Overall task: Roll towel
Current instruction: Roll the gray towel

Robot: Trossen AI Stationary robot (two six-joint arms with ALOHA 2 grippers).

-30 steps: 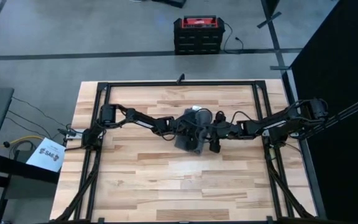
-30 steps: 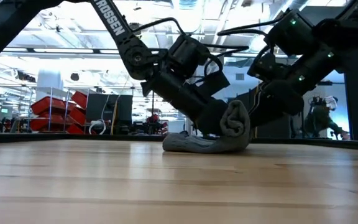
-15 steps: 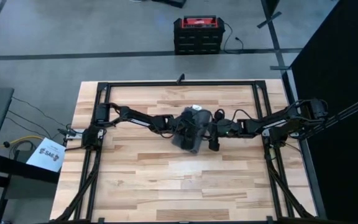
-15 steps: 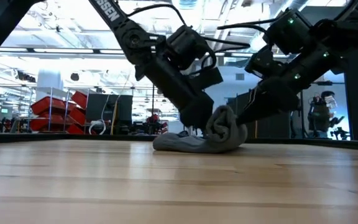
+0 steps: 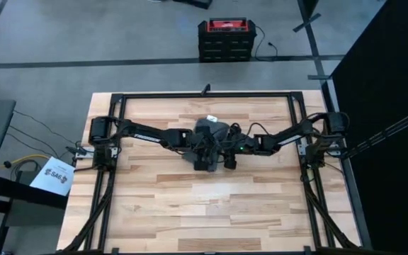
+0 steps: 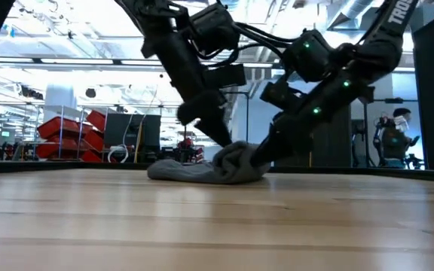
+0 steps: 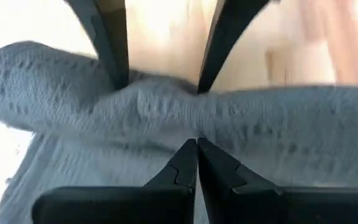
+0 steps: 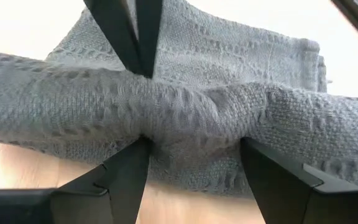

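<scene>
Item: dark grey knitted soft cloth towel [image 5: 211, 134], partly rolled, at upper centre of the high view on the pale wood-plank table [image 5: 190, 205]. In the low view a thick rolled ridge [image 6: 239, 162] sits at centre, with a flat unrolled tail [image 6: 175, 172] trailing toward the picture's left; a small white tag [image 5: 211, 118] shows at the cloth's upper edge from above. Left gripper [image 7: 196, 163]: fingers closed tip to tip, apparently pinching a thin fold of the cloth where the ridge meets the flat part, though the wrist view cannot settle whether fabric is caught between the tips. Right gripper [image 8: 194, 152]: fingers spread wide, straddling the ridge, which fills the gap and bulges between them. In each wrist view the other arm's fingers come at the ridge from its far side. Both grippers [image 5: 205, 152] [image 5: 231, 157] meet at the cloth from opposite sides in the high view. Step in hand, by judgement: turning the ridge over onto the flat tail. Done well, both grippers advance level and together so the roll stays straight, pressing lightly to keep it tight, and letting go only once the layer is tucked, since this loose knit looks likely to spring open.
</scene>
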